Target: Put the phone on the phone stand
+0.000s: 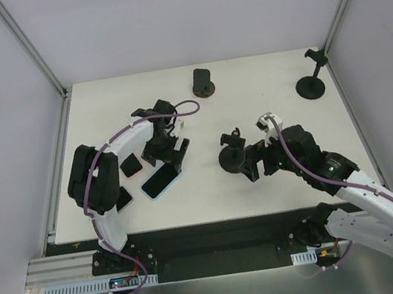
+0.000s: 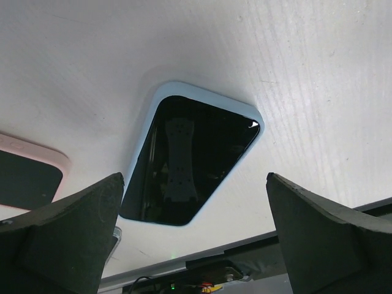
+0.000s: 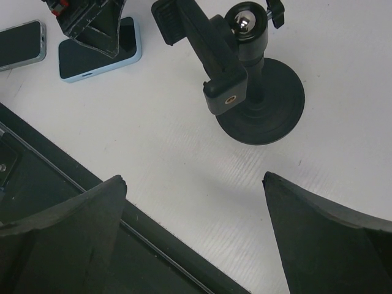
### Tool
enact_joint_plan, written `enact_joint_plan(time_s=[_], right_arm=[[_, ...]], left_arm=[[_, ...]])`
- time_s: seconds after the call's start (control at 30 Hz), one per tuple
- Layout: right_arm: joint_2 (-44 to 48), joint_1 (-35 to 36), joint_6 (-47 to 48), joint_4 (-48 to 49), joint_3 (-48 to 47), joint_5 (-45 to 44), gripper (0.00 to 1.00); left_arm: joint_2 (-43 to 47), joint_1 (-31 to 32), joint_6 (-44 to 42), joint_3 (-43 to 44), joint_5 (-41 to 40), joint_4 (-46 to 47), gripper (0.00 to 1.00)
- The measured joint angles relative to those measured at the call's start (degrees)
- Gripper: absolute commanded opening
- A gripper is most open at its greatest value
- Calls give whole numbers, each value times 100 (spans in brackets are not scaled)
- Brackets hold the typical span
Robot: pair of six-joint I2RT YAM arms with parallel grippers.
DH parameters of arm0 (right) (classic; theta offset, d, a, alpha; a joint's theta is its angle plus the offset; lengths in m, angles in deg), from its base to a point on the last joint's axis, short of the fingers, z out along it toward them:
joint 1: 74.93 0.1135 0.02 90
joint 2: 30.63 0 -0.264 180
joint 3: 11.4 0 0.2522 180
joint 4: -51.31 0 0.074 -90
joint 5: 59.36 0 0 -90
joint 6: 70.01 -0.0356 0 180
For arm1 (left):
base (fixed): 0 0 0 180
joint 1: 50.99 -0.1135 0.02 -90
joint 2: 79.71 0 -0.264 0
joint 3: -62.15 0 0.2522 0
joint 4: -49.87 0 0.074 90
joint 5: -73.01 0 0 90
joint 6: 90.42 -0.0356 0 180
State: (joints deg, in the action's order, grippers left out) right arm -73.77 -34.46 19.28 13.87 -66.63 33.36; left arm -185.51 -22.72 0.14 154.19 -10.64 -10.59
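The left gripper (image 2: 195, 179) hangs wide open above the blue-cased phone (image 2: 196, 153), which lies flat, with the phone stand (image 1: 234, 154) at its three o'clock. It should descend squarely, jaws straddling the long edges.

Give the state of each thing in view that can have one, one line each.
blue-cased phone: lying flat, screen dark, not gripped
pink-cased phone: lying flat, untouched
phone stand: upright, clamp empty
far stand: upright, empty
left gripper: open, above the blue-cased phone
right gripper: open, holding nothing
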Motion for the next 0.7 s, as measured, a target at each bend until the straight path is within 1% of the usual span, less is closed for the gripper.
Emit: enact_joint_plan(time_s=[0.2, 0.4, 0.57, 0.6, 0.67, 0.7], right_arm=[[-15, 2, 9, 111, 0, 122, 96], [0, 2, -20, 118, 0, 205, 97], [-9, 0, -216, -22, -109, 210, 97], [-11, 0, -254, -59, -160, 205, 97], [4, 0, -310, -70, -227, 199, 97], [37, 0, -328, -68, -236, 181, 96]], left_arm=[[-267, -2, -101, -111, 59, 4, 99], [-636, -26, -160, -136, -74, -15, 99], [-680, -24, -166, -103, -98, -48, 99], [-693, -24, -168, -96, -96, -52, 95], [-728, -24, -168, -59, -96, -79, 91], [-748, -24, -170, -39, -98, -98, 84]])
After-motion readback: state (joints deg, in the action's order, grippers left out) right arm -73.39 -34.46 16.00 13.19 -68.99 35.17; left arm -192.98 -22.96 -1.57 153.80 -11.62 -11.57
